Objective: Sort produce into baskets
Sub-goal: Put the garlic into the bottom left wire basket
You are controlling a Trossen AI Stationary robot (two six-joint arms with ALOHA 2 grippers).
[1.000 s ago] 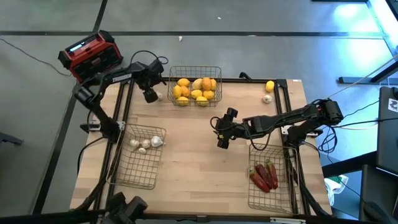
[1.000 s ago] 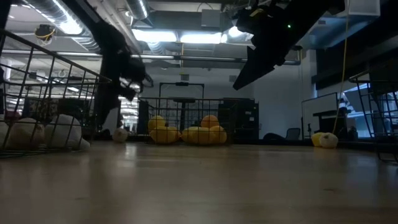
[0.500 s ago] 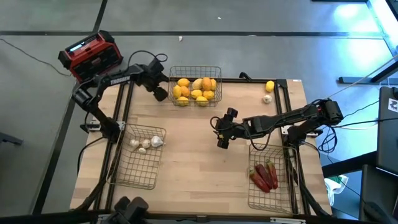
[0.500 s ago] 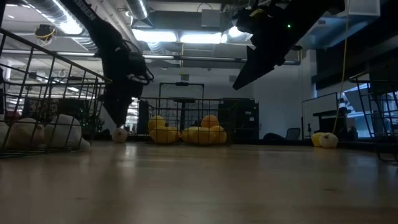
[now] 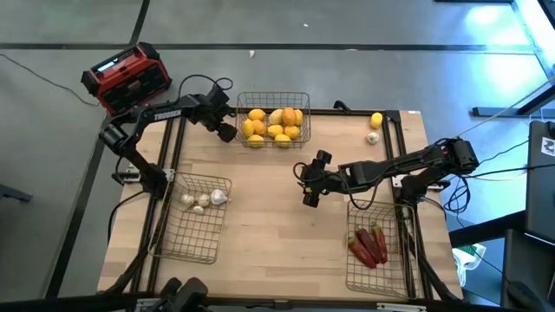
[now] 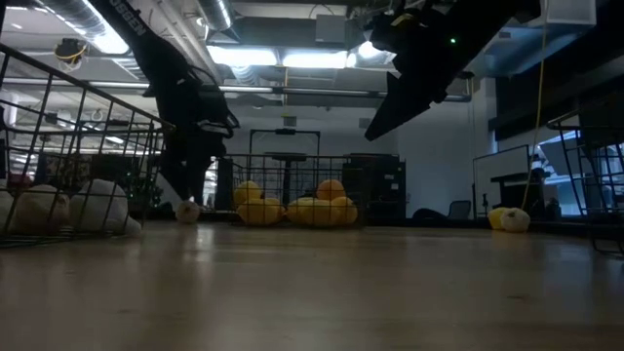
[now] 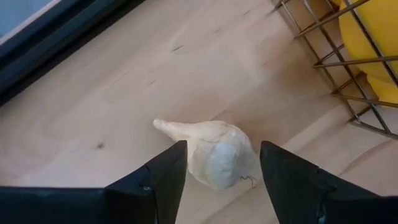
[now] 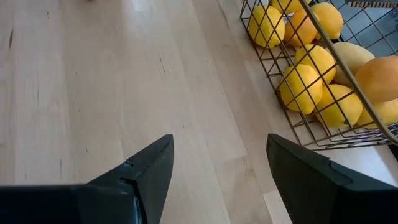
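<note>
A garlic bulb (image 7: 214, 154) lies on the bare wood of the table (image 5: 260, 217), just outside the left wall of the fruit basket (image 5: 272, 97) at the far edge. In the left wrist view it sits between the two dark fingers (image 7: 163, 174), which stand spread on either side of it; I cannot tell if they touch it. The left gripper (image 5: 227, 131) is low over that spot, just beside the basket's near-left corner.

Fruit basket: yellow and orange fruits (image 5: 271, 124) piled inside. Near-left basket (image 5: 192, 234) holds four garlic bulbs (image 5: 201, 199). Near-right basket (image 5: 376, 260) holds the red chilies (image 5: 368, 244). One yellow fruit (image 5: 375, 120) and one loose garlic bulb (image 5: 373, 137) lie at the far right corner of the table, close together.

Right gripper (image 5: 310, 197) hangs over the table's middle, fingers spread, nothing between them; well apart from all produce.

Change from a second ago: the left gripper has moved right, from a point left of the basket to hard against its corner, and in the low view has dropped toward the bulb. Right arm and all produce unchanged. The red-and-black box (image 5: 126, 78) stands off the table at far left.
</note>
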